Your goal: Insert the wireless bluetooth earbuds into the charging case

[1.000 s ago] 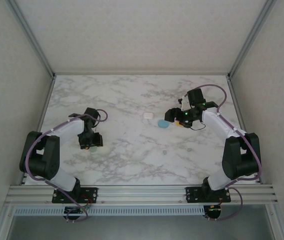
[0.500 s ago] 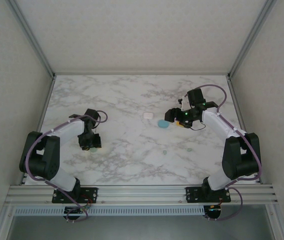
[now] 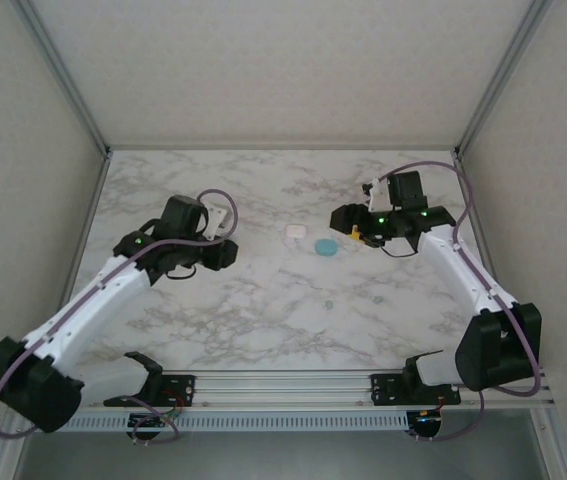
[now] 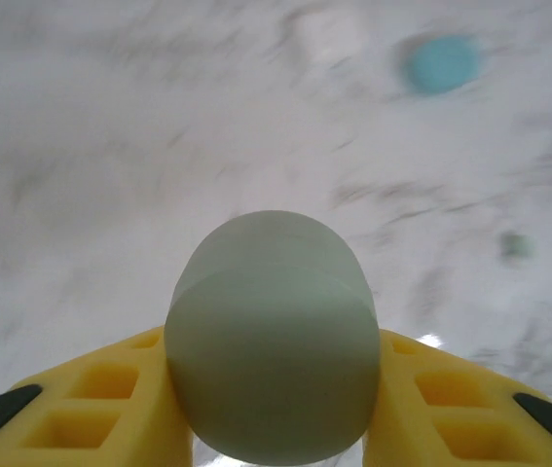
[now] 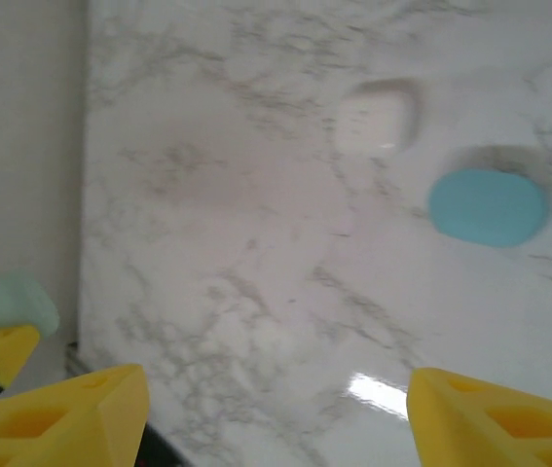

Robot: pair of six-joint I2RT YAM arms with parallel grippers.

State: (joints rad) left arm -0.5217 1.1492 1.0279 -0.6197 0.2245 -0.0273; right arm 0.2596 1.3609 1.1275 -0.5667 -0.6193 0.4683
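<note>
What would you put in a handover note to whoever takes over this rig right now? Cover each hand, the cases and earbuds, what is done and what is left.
Left hand: shut on the green case, held off the table.
Right hand: open and empty, near the blue case and white case, which both lie on the table.
Earbuds: two tiny bits lie loose on the table, the other to its right, nearer the arms than the blue case.
Done: green case grasped.
Left: open a case and seat the earbuds; none looks inserted yet.
</note>
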